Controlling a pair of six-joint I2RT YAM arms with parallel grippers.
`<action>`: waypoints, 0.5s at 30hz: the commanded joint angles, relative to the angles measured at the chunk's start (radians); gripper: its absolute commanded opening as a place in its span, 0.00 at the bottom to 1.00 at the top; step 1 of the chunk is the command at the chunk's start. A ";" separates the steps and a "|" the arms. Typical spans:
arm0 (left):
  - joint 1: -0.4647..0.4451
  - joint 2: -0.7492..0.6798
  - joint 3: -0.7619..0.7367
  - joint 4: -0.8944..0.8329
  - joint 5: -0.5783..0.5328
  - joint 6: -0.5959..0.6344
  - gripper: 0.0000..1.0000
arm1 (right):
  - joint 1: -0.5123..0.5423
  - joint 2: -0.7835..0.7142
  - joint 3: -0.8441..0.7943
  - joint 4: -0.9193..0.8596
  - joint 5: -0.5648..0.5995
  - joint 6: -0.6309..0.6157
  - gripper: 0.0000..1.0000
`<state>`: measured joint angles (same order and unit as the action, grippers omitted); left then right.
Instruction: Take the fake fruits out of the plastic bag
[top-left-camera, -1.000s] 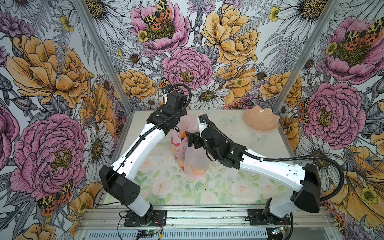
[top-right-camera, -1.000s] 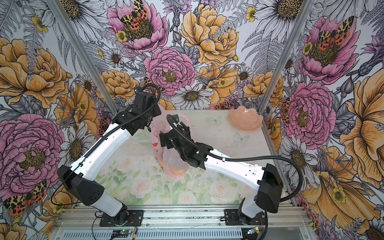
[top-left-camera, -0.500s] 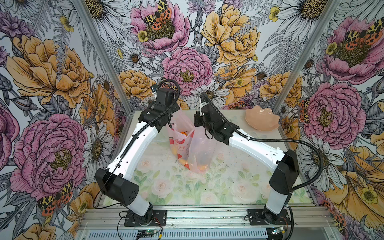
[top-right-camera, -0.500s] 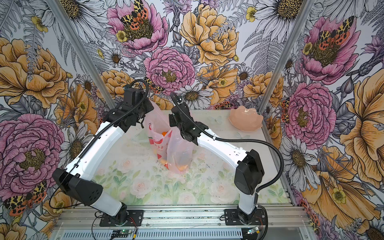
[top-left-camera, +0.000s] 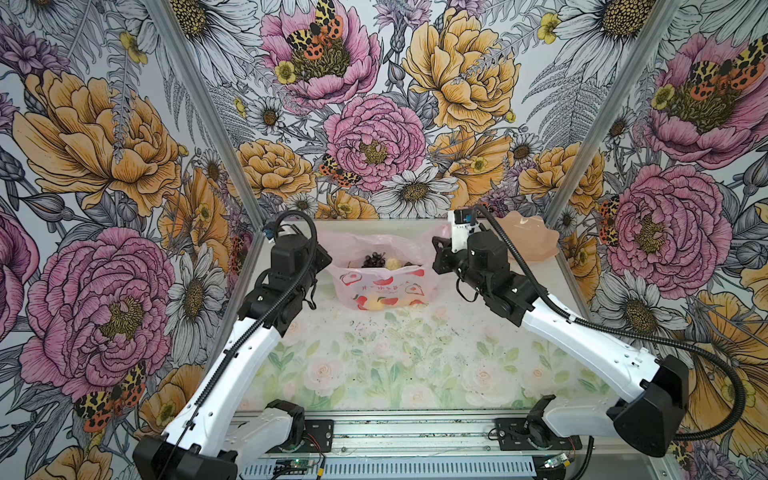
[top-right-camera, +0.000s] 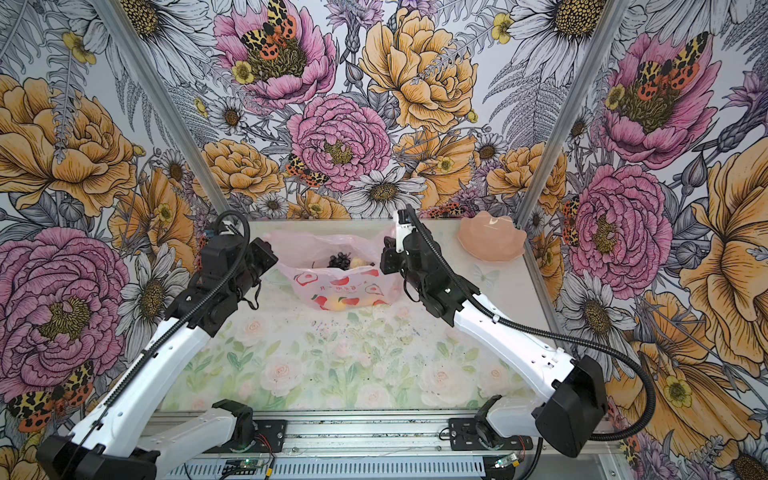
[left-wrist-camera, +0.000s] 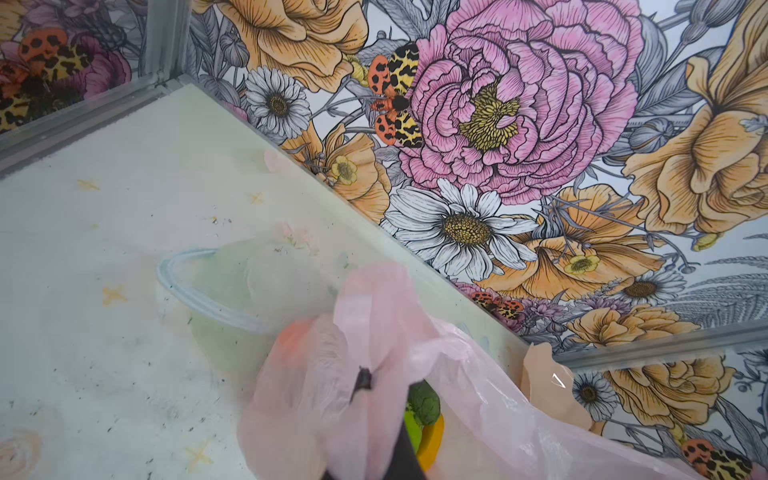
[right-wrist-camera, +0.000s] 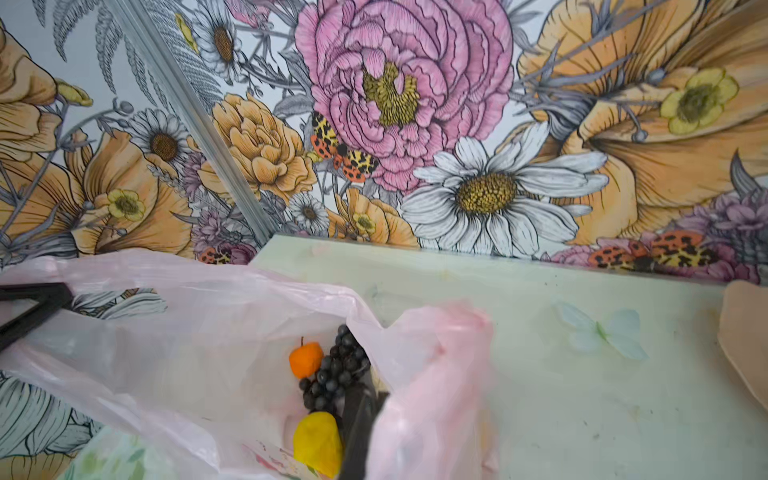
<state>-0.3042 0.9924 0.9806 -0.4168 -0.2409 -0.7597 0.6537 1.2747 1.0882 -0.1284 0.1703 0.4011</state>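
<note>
Both my left pincer and my right pincer are clamped tight on opposite handles of the pink plastic bag, stretching its mouth wide between them at the back of the table. Down inside lie the fake fruits, still bagged: a dark grape bunch, an orange and a lemon.

Bright, even, diffuse light in all views, no single source apparent. Shadows soft and faint on table. Small white glint on peach dish in left wrist view. Both top views sharp at centre; wall posts splay outward toward edges — wide-angle stretch. Wrist views softer: plastic bag film nearest lens blurred and milky, translucent with light passing through — wallpaper behind stays fairly crisp.
</note>
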 joint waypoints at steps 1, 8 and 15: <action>0.005 -0.009 -0.232 0.161 0.106 -0.067 0.00 | -0.057 -0.027 -0.207 0.136 -0.021 0.143 0.00; 0.052 0.172 -0.348 0.142 0.164 -0.097 0.00 | -0.102 0.043 -0.382 0.230 -0.114 0.254 0.00; 0.016 0.034 -0.256 -0.099 -0.001 -0.039 0.42 | -0.028 0.007 -0.406 0.214 -0.075 0.177 0.00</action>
<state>-0.2687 1.0885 0.6601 -0.4183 -0.1432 -0.8272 0.5995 1.3113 0.6773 0.0395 0.0814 0.6075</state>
